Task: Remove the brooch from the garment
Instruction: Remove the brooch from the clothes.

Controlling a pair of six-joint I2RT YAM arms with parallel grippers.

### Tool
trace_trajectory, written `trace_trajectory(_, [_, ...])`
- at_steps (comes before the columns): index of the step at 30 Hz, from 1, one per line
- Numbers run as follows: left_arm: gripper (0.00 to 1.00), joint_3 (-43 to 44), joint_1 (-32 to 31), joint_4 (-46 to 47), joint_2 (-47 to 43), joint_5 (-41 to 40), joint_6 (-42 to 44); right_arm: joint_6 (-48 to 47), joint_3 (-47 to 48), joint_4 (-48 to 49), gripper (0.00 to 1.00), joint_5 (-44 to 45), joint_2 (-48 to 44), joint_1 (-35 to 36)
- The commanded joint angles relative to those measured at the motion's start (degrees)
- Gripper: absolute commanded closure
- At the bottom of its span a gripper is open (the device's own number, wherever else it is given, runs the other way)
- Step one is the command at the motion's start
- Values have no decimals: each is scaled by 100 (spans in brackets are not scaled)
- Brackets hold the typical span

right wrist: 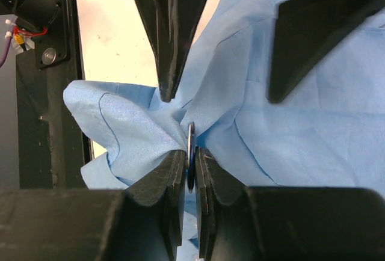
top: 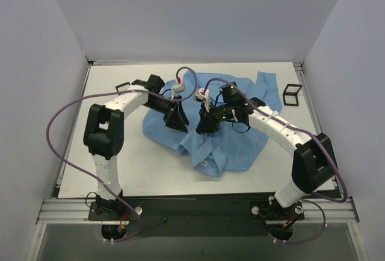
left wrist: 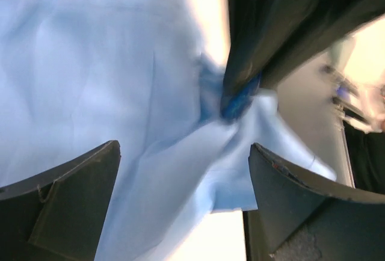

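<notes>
At the near table edge: the white-and-black left arm (top: 105,132) and right arm (top: 283,132) are bolted side by side, both bent inward over the white tabletop (top: 120,171).
Garment: a light blue collared cotton shirt (top: 240,147) lies crumpled mid-table, with its collar and small white neck label (top: 206,164) towards the near side.
Right gripper (right wrist: 190,159): the black fingers are clenched on the brooch, pads pressing both of its faces, and cloth bunches up around the pinch.
Brooch: the small round dark-blue disc (right wrist: 191,138) is seen edge-on from the right wrist, upright between the right pads at the middle of the shirt, with fabric drawn tight against it. From the left wrist it shows as a blue patch under the right fingertip.
Left gripper (left wrist: 183,147): the black jaws are spread wide and released, grasping nothing. It faces the right gripper, just beside it, with its fingertips either side of the gathered fold and apart from the brooch.
Far side: one black rectangular frame (top: 292,95) sits at the right, near the shirt's edge. Another black frame (top: 122,86) sits at the left, beyond the left arm.
</notes>
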Motion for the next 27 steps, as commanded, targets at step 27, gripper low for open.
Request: trace_trajectory(27, [19, -2008, -443, 5260, -1852, -804, -3829, 38, -209, 68, 97, -940, -17, -318])
